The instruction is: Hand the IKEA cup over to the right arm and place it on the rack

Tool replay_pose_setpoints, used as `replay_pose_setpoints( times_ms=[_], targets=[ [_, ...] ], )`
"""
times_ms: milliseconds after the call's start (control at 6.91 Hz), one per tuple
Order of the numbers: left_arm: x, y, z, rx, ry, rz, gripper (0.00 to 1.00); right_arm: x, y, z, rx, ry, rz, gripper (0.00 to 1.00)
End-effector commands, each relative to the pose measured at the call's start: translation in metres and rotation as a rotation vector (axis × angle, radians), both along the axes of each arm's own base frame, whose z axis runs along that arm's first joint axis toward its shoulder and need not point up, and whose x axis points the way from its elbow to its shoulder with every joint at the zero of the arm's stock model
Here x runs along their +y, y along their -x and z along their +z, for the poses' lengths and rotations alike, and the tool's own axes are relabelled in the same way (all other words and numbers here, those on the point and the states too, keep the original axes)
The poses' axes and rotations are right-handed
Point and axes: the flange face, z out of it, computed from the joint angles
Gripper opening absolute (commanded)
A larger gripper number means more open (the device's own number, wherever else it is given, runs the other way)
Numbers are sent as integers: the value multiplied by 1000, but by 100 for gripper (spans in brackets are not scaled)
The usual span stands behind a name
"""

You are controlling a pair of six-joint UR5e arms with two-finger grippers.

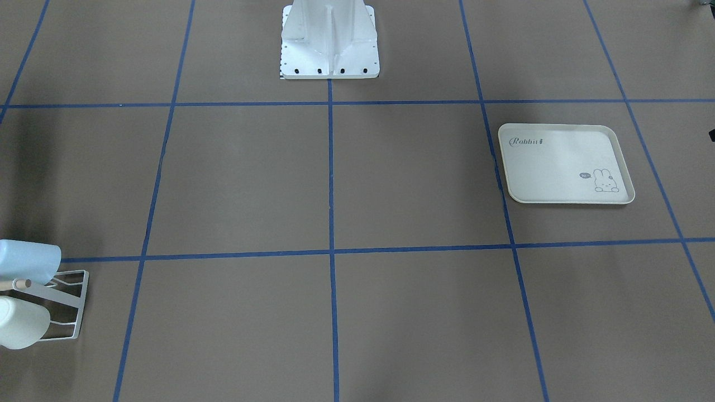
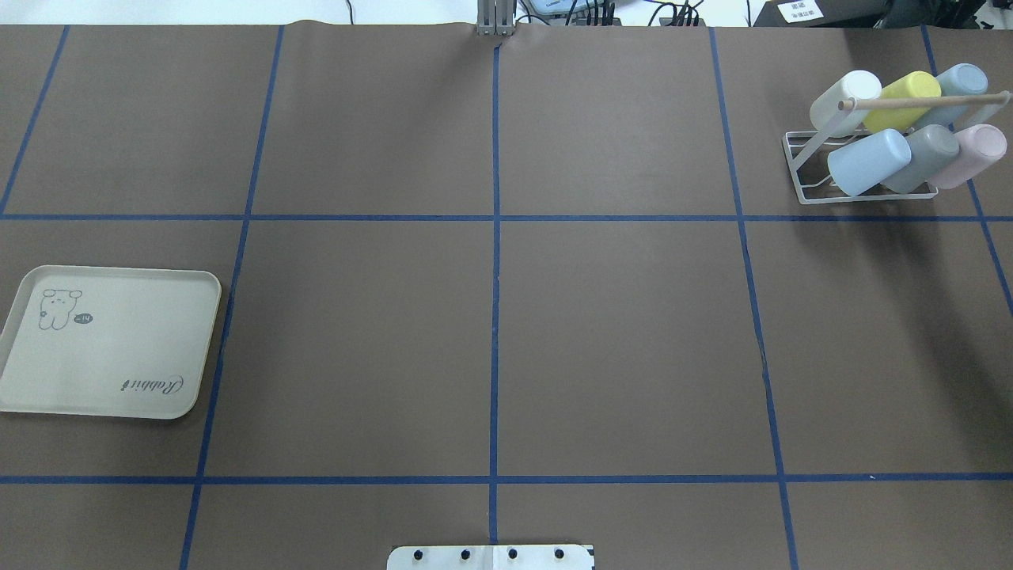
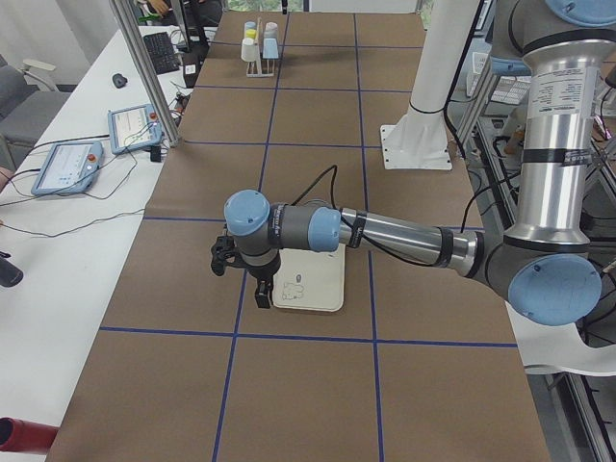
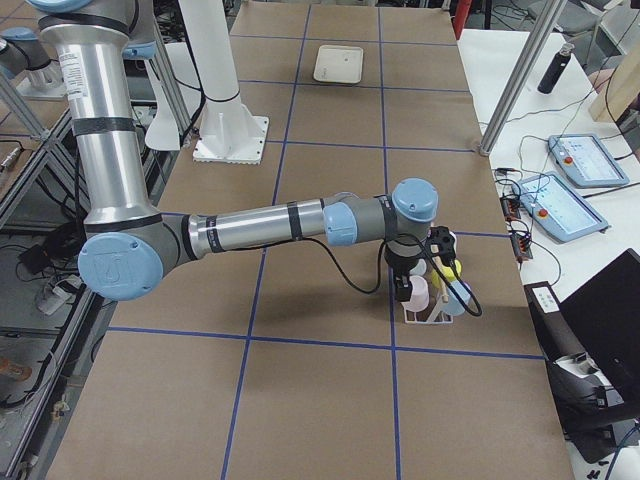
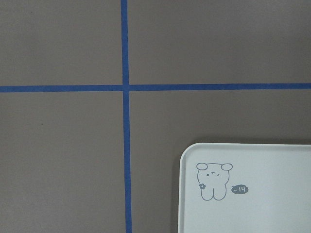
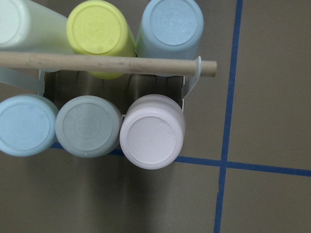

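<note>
The white wire rack (image 2: 799,170) with its wooden peg (image 2: 922,101) stands at the table's far right and holds several cups lying tilted: white, yellow, two light blue, grey and pink. The right wrist view looks straight down on their bases, with the pink cup (image 6: 152,131) nearest the middle and the peg (image 6: 97,63) across them. My right gripper (image 4: 403,285) hangs just above the rack (image 4: 425,318). My left gripper (image 3: 262,289) hovers over the near corner of the empty cream rabbit tray (image 3: 313,279). Neither wrist view shows fingers, so I cannot tell whether either gripper is open or shut.
The rabbit tray (image 2: 119,348) lies at the table's left end with nothing on it. The robot's white base (image 1: 329,39) stands at the middle of the robot's edge. Blue tape lines grid the brown table. Tablets (image 4: 590,160) and cables lie on the operators' side bench.
</note>
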Motion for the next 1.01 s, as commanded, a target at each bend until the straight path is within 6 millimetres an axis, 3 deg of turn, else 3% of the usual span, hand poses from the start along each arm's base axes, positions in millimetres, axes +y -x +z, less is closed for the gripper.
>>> replay_pose_setpoints(
  times_ms=[0,434,869],
  targets=[
    [-6,0,-9,-3,-15,-2,100,2,1,0,-6,-1,0,100],
    [-11,1,-19,-3,-37,-4,100,2,1,2,-5,2,0,100],
    [-9,1,-16,-5,-31,-6,100,2,0,2,-4,3,1,100]
  ],
)
